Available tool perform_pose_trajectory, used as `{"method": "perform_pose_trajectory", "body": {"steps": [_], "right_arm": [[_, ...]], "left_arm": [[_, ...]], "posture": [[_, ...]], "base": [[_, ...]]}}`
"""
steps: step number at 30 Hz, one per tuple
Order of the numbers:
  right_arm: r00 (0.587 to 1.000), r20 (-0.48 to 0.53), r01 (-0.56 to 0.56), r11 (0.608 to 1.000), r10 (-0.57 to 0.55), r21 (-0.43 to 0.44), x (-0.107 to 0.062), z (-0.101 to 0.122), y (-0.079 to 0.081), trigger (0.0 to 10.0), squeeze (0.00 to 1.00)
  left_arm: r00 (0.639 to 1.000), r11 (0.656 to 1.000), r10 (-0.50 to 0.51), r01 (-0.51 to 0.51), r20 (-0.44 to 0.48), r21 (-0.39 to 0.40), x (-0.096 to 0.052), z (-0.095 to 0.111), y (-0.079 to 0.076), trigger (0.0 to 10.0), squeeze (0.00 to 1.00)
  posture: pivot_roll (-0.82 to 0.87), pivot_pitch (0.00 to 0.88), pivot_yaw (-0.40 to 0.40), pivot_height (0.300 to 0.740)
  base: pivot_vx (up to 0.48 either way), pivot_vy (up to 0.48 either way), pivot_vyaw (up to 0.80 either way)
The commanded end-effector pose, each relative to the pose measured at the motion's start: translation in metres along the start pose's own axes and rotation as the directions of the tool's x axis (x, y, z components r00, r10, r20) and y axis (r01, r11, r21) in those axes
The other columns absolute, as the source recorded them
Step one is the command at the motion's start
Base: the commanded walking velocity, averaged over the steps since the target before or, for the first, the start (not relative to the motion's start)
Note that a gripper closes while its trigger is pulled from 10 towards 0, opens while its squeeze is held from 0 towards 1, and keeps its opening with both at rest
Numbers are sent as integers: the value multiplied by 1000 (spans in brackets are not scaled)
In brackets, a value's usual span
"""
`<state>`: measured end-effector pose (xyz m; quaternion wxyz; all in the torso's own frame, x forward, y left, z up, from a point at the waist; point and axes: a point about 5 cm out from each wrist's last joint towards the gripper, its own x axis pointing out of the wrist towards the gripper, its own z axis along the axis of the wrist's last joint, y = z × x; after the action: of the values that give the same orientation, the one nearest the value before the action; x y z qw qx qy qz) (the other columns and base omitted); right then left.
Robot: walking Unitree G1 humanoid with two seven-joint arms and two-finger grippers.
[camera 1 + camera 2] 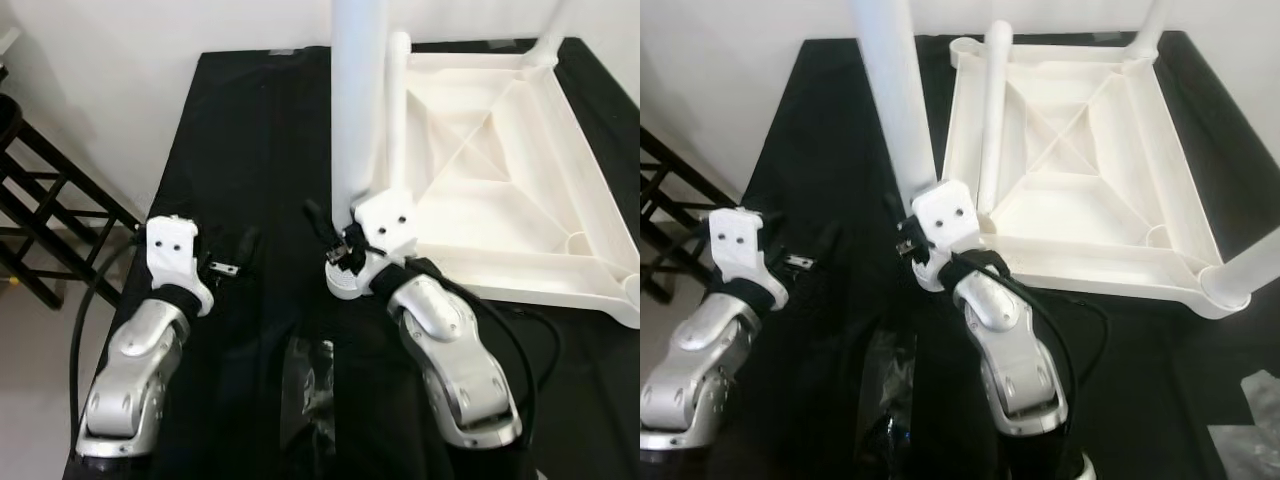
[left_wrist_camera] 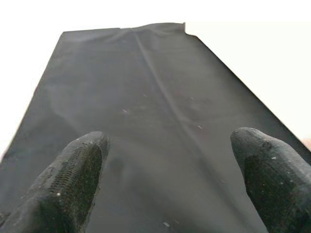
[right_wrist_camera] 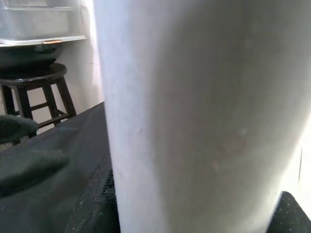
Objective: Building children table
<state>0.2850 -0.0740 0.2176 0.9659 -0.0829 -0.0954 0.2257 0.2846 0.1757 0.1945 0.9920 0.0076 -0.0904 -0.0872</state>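
The white children's table top [image 1: 600, 230] lies upside down on the black cloth, ribs facing up. My right gripper [image 1: 343, 243] is shut on a white table leg [image 1: 358, 100] and holds it upright just off the top's near left corner. In the right wrist view this leg [image 3: 194, 116] sits between the two fingers [image 3: 95, 206]. A second loose leg [image 1: 398, 110] lies along the top's left rim. Two more legs [image 1: 1252, 272] stand fitted in other corners. My left gripper [image 1: 238, 252] rests open over bare cloth, left of the held leg, its fingers [image 2: 73, 179] wide apart.
The black cloth [image 1: 250, 140] covers the whole work surface. A clear plastic bag [image 1: 310, 390] lies between my arms and another bag [image 1: 1252, 400] at the near right. A dark wooden stool [image 1: 45, 220] stands off the left edge by the white wall.
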Motion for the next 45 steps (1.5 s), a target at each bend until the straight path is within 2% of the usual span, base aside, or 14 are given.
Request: {"method": "perform_pose_trajectory", "body": {"steps": [1, 9, 15, 20, 21, 24, 26, 29, 30, 32, 33, 35, 39, 45], "right_arm": [[946, -296, 140, 990, -133, 3, -9, -59, -22, 10000, 0], [930, -298, 225, 974, -218, -9, -12, -57, -22, 10000, 0], [905, -319, 291, 956, -283, -23, -15, -56, -16, 10000, 0], [908, -317, 289, 957, -275, -4, -12, -56, -15, 10000, 0], [909, -315, 287, 958, -273, -1, -11, -56, -14, 10000, 0], [912, -306, 287, 958, -272, 3, -9, -54, -13, 10000, 0], [912, -305, 289, 957, -275, 3, -8, -54, -13, 10000, 0], [919, -296, 280, 960, -261, 24, -5, -52, -9, 10000, 0], [919, -296, 280, 960, -261, 24, -5, -52, -9, 10000, 0], [927, -285, 265, 964, -244, 35, -1, -50, -6, 10000, 0], [927, -285, 265, 964, -244, 35, -1, -50, -6, 10000, 0], [932, -276, 256, 966, -235, 39, 2, -48, -4, 10000, 0], [942, -256, 237, 970, -218, 47, 5, -44, -2, 10000, 0], [952, -236, 215, 975, -196, 54, 8, -40, 2, 10000, 0]], "left_arm": [[1000, 1000, 9, -9, -3, -2, -2, -2, 5, 10000, 0], [1000, 1000, -10, 10, 19, 5, -1, 5, 10, 10000, 0], [993, 997, -77, 75, 95, 21, 6, 30, 19, 10000, 0], [931, 956, -287, 293, 224, 9, 15, 78, 16, 10000, 0], [884, 917, -388, 400, 259, 8, 17, 93, 10, 10000, 1000], [766, 814, -565, 577, 306, 60, 23, 122, -5, 10000, 1000], [746, 798, -588, 599, 311, 71, 24, 126, -7, 10000, 1000], [642, 689, -700, 722, 312, 62, 38, 145, -19, 10000, 1000], [642, 689, -700, 722, 312, 62, 38, 145, -19, 10000, 1000], [564, 599, -774, 800, 287, 44, 47, 145, -31, 10000, 1000], [564, 599, -774, 800, 287, 44, 47, 145, -31, 10000, 1000], [495, 523, -829, 851, 260, 47, 52, 143, -41, 10000, 1000], [442, 461, -869, 887, 225, 37, 66, 143, -56, 10000, 1000], [414, 429, -888, 903, 200, 32, 76, 146, -66, 10000, 1000]], "posture": [[54, 251, 42, 740], [60, 244, 50, 740], [64, 241, 47, 740], [61, 232, 41, 740], [60, 231, 41, 740], [62, 225, 44, 740], [62, 225, 44, 740], [61, 215, 56, 740], [61, 215, 56, 740], [55, 209, 58, 740], [55, 209, 58, 740], [50, 207, 60, 740], [45, 202, 61, 740], [40, 200, 64, 740]], "base": [[0, 0, 0], [0, 0, 0], [0, 0, 0], [0, 0, 0], [0, 0, 0], [0, 0, 0], [0, 0, 0], [0, 0, 0], [0, 0, 0], [0, 0, 0], [0, 0, 0], [0, 0, 0], [0, 0, 0], [0, 0, 0]]}}
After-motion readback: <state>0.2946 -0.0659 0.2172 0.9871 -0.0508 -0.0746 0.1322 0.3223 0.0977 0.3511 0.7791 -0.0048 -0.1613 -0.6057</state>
